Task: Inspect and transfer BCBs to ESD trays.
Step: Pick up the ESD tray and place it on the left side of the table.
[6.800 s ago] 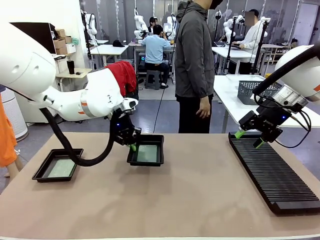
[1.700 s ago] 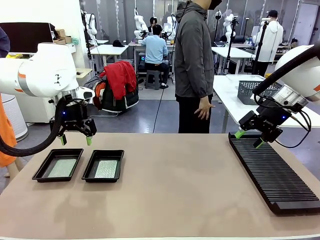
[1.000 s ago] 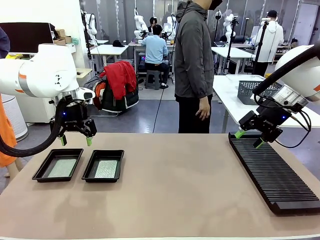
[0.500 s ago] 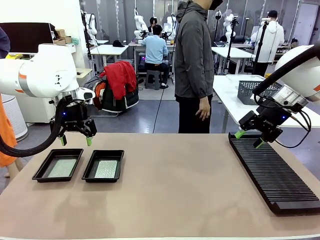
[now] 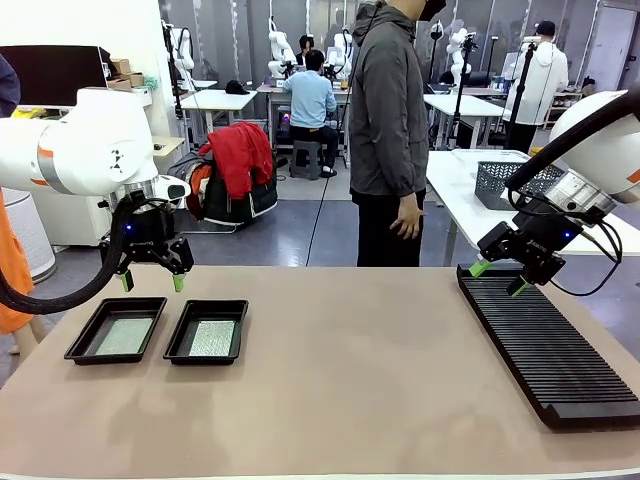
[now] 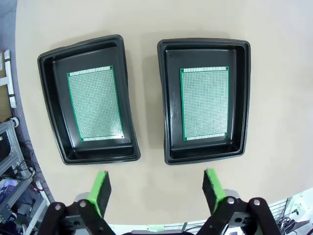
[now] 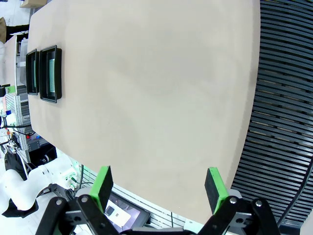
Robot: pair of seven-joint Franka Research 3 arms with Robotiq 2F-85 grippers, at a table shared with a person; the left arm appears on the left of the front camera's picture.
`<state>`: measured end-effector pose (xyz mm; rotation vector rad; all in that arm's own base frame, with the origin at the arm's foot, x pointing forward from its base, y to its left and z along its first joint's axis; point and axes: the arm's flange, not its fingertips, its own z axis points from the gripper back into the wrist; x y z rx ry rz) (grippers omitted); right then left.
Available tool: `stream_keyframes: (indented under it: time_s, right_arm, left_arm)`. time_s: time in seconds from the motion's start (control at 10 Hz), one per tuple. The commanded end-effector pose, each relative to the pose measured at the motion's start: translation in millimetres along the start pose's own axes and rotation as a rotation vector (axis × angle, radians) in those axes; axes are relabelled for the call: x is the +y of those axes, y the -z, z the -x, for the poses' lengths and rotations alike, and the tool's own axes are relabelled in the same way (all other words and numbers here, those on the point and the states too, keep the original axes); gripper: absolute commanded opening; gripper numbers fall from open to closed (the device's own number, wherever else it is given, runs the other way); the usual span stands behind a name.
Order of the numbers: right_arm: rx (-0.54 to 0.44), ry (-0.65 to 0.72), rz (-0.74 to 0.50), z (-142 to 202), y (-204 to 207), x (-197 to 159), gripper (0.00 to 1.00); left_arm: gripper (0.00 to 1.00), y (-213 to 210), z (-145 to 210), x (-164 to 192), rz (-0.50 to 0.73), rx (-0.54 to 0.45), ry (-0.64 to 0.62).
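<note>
Plainly, the two shallow black plastic ESD trays with flared rims (image 5: 117,331) (image 5: 207,331) are sitting side by side near the left edge of the beige table (image 5: 340,390), close together but not touching, with a narrow strip of bare tabletop between them. Each tray is holding one thin pale green speckled circuit board (image 6: 95,104) (image 6: 205,103) lying flat on its floor, with a black margin showing all round the board. A wide stretch of open tabletop is lying between the trays and the long black ribbed slotted rack (image 5: 545,340), which is running along the table's right edge.

The left wrist view is looking straight down on both boards and showing their fine dot grids, while the front view is giving only pale patches inside the trays. The right wrist view is showing the trays (image 7: 50,73) small and far off across the bare surface, with the rack's ribs (image 7: 283,98) close beside it.

The left gripper (image 5: 149,281) is hovering above the near rims of the trays, fingers pointing down, spread wide and holding nothing. The right gripper (image 5: 495,278) is hanging tilted over bare table beside the rack, likewise spread wide and empty. A person in a grey jacket (image 5: 388,110) is standing at the table's far side, arms down.
</note>
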<state>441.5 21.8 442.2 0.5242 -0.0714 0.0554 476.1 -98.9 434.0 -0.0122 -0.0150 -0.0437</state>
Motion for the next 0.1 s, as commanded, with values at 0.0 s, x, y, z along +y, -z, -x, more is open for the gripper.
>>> stream_keyframes:
  time_s: [0.0]
  right_arm:
    - [-0.002, 0.022, 0.008, 0.7, -0.3, 1.9, 1.0]
  left_arm:
    - [1.0, -0.4, -1.7, -0.2, 0.001, -0.005, -0.001]
